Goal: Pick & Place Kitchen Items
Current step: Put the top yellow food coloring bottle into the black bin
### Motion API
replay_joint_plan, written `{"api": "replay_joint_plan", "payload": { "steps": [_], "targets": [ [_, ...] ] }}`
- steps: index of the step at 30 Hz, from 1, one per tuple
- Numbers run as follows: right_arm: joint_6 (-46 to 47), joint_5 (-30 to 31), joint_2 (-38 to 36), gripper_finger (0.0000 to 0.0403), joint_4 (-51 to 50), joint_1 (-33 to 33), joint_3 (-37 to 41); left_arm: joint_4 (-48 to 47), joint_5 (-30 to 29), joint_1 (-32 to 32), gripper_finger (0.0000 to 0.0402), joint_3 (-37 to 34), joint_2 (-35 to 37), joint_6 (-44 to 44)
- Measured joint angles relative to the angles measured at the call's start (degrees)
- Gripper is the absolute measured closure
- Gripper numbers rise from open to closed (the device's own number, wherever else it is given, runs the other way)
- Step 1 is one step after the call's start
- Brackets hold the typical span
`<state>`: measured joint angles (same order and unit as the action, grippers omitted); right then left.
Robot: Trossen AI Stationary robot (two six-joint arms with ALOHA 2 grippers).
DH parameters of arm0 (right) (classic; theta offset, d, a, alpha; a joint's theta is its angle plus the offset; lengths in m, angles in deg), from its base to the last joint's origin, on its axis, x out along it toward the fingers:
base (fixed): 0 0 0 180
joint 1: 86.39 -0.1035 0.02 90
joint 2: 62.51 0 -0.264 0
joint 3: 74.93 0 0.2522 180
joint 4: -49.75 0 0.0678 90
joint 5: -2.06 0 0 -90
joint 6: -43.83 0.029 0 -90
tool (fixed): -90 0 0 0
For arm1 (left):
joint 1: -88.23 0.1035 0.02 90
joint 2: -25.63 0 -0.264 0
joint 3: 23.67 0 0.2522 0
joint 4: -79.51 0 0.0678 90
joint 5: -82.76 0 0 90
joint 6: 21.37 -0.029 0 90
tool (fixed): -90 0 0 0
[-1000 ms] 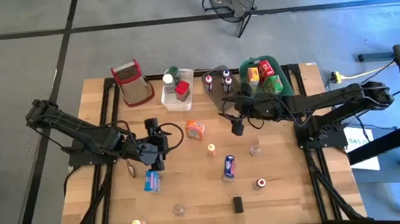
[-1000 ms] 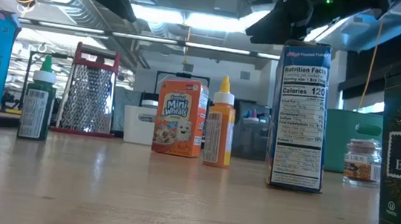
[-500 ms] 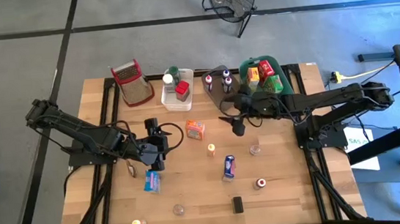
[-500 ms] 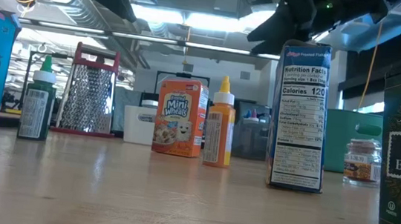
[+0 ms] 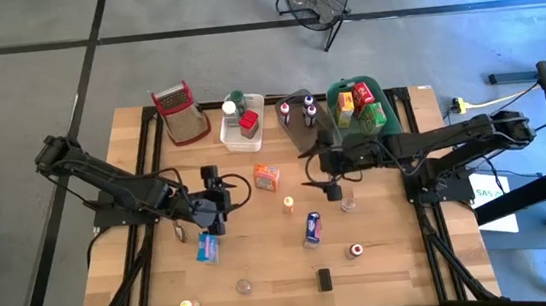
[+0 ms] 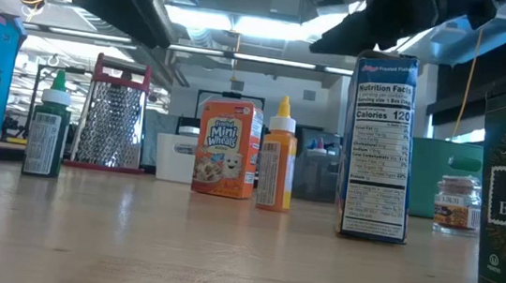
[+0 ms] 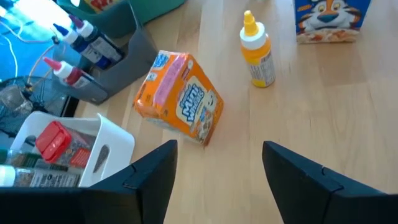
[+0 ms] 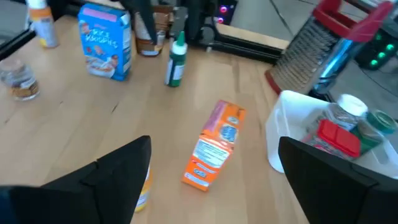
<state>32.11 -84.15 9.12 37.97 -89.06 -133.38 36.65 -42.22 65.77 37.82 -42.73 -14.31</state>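
An orange Mini Wheats box (image 5: 266, 178) lies on the table's middle between my two grippers. My left gripper (image 5: 219, 194) hovers open just to its left, and the box (image 7: 180, 102) shows ahead of the fingers. My right gripper (image 5: 324, 185) hovers open to the box's right, and the box (image 8: 214, 146) lies ahead of it too. A yellow bottle (image 5: 288, 205), a blue Frosted Flakes box (image 5: 312, 228), a blue Rice Krispies box (image 5: 208, 247) and a green-capped bottle (image 8: 176, 61) stand upright nearby.
A white bin (image 5: 243, 124), a grey bin (image 5: 300, 115) and a green bin (image 5: 359, 105), all with goods inside, line the far edge beside a red-handled grater (image 5: 179, 112). Small jars (image 5: 348, 203) (image 5: 356, 250) (image 5: 244, 287) and a black tin (image 5: 323, 280) dot the near half.
My right gripper has rolled about its own line and shifted slightly toward the table's near edge. My left gripper has sunk a little, so its arm now shows darker at the top of the low view. No item has moved.
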Motion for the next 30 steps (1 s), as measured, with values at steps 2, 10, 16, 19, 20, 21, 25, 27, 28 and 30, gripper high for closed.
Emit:
{"api": "replay_joint_plan", "payload": {
  "steps": [2,10,16,19,20,21,25,27,28,30],
  "targets": [
    [-0.3,0.0,1.0,0.0048,-0.3,-0.8,-0.5,1.3,0.0,0.0,0.0169,-0.2,0.0,-0.7],
    [2.5,-0.4,9.2,0.0047,-9.3,-3.4,-9.7,2.0,0.1,0.0,0.017,-0.3,0.0,-0.8],
    [8.2,-0.6,16.4,0.0047,-19.3,-3.5,-17.9,1.9,0.1,0.0,0.0171,-0.3,0.0,-0.8],
    [9.6,-0.5,19.3,0.0047,-23.1,-3.5,-21.2,1.9,0.1,0.0,0.0171,-0.3,0.0,-0.8],
    [9.8,-0.6,20.1,0.0047,-24.2,-3.5,-22.1,1.9,0.1,0.0,0.0171,-0.3,0.0,-0.8],
    [9.8,-0.6,20.8,0.0047,-24.8,-3.5,-22.8,1.9,0.1,0.0,0.017,-0.3,0.0,-0.8],
    [11.3,-2.5,22.6,0.0047,-27.4,-3.5,-23.7,1.6,0.1,0.0,0.0169,-0.3,0.0,-0.8],
    [13.9,-2.8,22.7,0.0047,-28.3,-3.4,-24.0,1.6,0.1,0.0,0.0171,-0.3,0.0,-0.8],
    [15.1,-2.8,22.6,0.0047,-28.2,-3.3,-24.2,1.6,0.1,0.0,0.0171,-0.3,0.0,-0.8],
    [15.9,-3.0,22.6,0.0047,-28.5,-3.2,-24.3,1.6,0.1,0.0,0.0172,-0.3,0.0,-0.8]
  ]
}}
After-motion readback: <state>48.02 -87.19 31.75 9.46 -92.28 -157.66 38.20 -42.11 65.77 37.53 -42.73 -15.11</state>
